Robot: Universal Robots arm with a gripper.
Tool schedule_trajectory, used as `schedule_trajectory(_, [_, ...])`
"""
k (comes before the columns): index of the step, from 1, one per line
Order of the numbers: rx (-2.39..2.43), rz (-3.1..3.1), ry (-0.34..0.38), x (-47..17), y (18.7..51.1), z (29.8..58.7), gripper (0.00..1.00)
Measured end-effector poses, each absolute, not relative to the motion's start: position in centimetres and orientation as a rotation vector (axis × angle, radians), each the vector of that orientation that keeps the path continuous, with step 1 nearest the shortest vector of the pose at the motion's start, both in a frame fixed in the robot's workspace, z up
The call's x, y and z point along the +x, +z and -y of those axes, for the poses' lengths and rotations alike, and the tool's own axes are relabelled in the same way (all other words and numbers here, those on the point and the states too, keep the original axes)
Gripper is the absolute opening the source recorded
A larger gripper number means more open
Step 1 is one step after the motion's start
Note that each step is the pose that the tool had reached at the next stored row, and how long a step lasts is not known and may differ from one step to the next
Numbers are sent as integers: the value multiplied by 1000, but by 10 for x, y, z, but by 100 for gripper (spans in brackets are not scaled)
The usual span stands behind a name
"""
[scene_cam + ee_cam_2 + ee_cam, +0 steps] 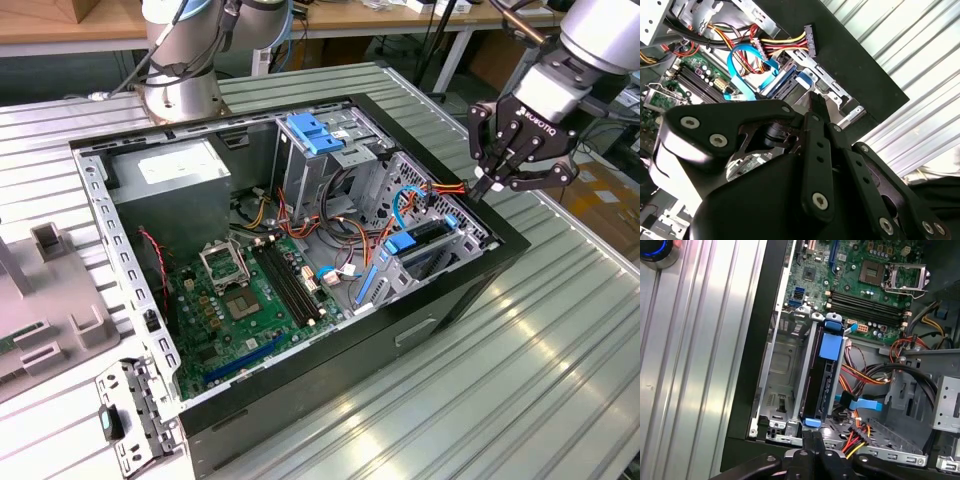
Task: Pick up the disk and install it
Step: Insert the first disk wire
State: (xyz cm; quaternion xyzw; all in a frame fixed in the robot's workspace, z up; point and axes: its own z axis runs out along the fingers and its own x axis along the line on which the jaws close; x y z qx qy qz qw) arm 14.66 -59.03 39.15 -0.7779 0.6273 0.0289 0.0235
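Ribbed aluminium table [540, 330] is seen under an open black computer case [400, 335] laid on its side. The disk [824, 385] is found inside that case, stood on edge in a slot of the metal drive cage [780, 365], near the case's wall. Blue rail tabs [831, 345] are seen at both of its ends. It is judged to be slid in already, though whether it is latched fully home cannot be told.

Just beside it lie a blue data cable [860, 402] and a power plug on yellow, red and black wires [860, 437]. Whether either is plugged into the disk cannot be told. Beyond the cage the motherboard [860, 275] is laid bare.

The gripper [484, 186] is held above the cage end of the case. In the first wrist view it is near the disk's end tab, its fingers brought together with nothing between them.

The installing step, not the pick-up, is judged to be in hand. Any further seating is judged to call for a straight press on the end tab along the slot's line, with the loose cables kept clear.
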Motion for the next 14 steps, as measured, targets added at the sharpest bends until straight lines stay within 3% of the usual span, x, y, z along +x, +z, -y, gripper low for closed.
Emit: schedule_trajectory(14, [-2632, -1639, 98, 147, 391, 590, 11])
